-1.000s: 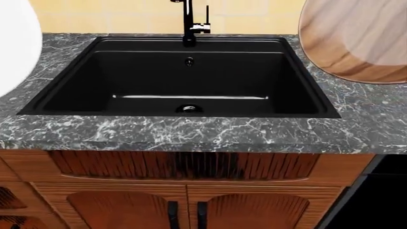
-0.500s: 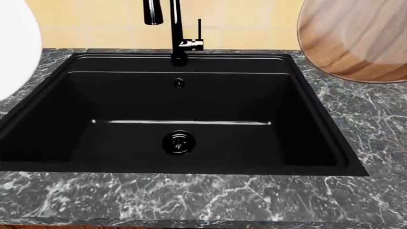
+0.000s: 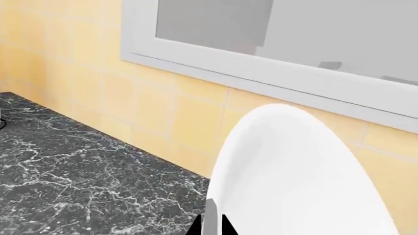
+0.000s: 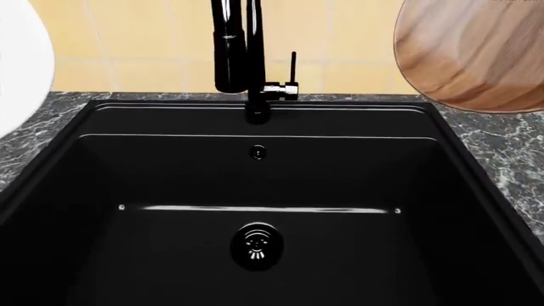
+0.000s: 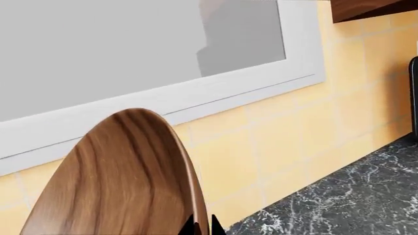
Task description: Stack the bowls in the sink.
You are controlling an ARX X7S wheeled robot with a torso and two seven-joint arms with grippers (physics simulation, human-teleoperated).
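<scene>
The white bowl (image 4: 21, 64) is held raised at the left of the sink (image 4: 255, 185), clamped by the left gripper (image 3: 212, 226). The brown bowl (image 4: 476, 51) is raised at the far right, clamped by the right gripper (image 5: 199, 226). The basin holds neither bowl; the faucet (image 4: 246, 57) stands at its far rim.

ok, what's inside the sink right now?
Nothing but fittings: the sink holds only its drain and overflow hole. The white bowl and brown bowl are both raised at the view's edges. The basin's near part is out of frame.
</scene>
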